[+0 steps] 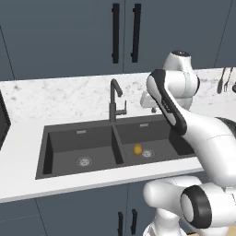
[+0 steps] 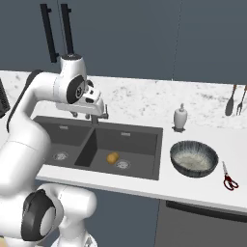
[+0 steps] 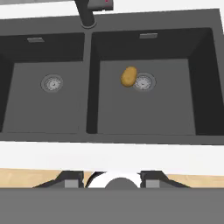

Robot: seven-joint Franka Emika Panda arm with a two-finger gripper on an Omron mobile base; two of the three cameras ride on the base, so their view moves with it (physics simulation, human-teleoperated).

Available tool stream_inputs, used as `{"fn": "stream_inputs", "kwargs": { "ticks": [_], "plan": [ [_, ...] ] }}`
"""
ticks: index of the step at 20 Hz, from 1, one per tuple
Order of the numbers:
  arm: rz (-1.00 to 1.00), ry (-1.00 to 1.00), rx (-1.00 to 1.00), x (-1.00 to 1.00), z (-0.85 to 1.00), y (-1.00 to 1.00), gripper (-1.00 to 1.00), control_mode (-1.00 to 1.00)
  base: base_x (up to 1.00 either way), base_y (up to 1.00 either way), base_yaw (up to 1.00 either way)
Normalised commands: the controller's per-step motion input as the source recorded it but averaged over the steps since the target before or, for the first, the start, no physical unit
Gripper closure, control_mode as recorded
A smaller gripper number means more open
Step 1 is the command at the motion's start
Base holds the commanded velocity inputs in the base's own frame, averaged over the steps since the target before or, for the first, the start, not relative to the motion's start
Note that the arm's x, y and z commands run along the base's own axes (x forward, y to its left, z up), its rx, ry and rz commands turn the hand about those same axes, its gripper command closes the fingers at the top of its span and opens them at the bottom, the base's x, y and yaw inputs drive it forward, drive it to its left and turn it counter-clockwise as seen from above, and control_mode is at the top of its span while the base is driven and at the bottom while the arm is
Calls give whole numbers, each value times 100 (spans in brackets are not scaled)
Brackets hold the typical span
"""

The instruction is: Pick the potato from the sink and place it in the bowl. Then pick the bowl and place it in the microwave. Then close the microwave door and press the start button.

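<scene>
Our fingers up high, potato down low
We can't tell if they're open; potato lies by the sink drain, bowl and scissors on the desk.

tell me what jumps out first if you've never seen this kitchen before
The golden potato stands out, a bright lump against the dark sink, lying in the right basin right beside the round steel drain. On the white counter to the right of the sink sits the wide blue-grey bowl, with red-handled scissors next to it. The robot's white arm looms above the sink.
</scene>
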Motion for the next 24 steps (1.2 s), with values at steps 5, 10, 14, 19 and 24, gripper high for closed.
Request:
{"fn": "stream_inputs", "kwargs": {
  "ticks": [5, 10, 14, 19, 24],
  "plan": [
    [0, -6, 0, -31, 0, 0, -100, -100, 0, 0, 0],
    [0, -1, 0, -76, -8, 0, -100, -100, 0, 0, 0],
    [0, 2, 0, -16, -66, -24, -100, -100, 0, 0, 0],
    [0, 0, -1, 9, -78, -16, -100, -100, 0, 0, 0],
    [0, 2, -1, 65, -67, 0, -100, -100, 0, 0, 0]
  ]
}}
